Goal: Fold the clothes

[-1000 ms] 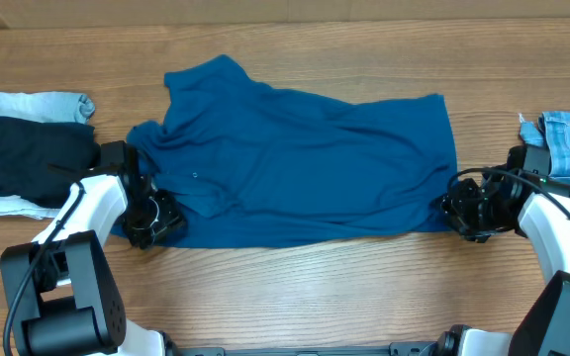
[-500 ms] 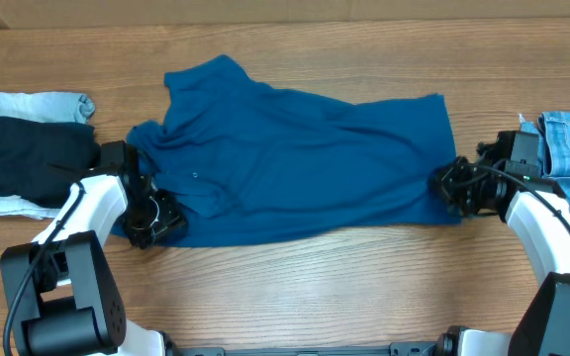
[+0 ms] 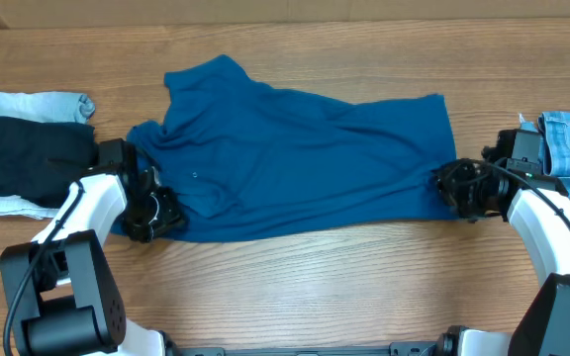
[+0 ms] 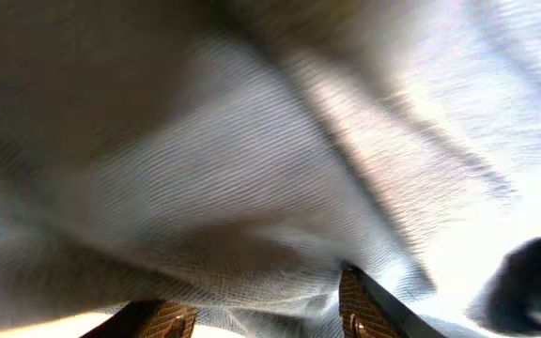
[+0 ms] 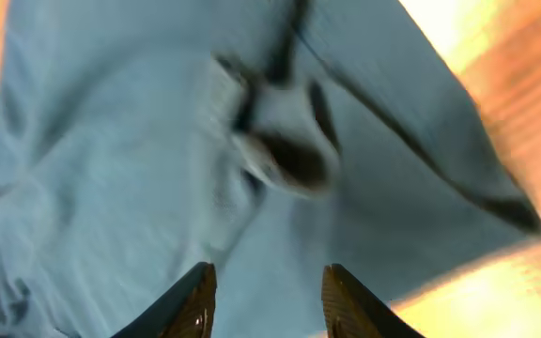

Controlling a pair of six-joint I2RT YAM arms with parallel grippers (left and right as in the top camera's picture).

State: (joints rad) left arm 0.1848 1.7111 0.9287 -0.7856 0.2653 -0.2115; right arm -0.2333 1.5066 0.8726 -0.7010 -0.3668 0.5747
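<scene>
The right gripper (image 3: 453, 190) stood spread open over the shirt (image 3: 295, 163)'s near corner, the left gripper (image 3: 154, 213) at the other, grip unclear, seemingly readying a fold.

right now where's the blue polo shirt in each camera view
overhead: the blue polo shirt is spread across the middle of the table.
left wrist: it fills nearly the whole picture, blurred and washed pale.
right wrist: it covers most of the picture.
shared landmark: the wooden table, also the orange strip at the right wrist view's right edge; the left wrist view shows only cloth clearly.
</scene>
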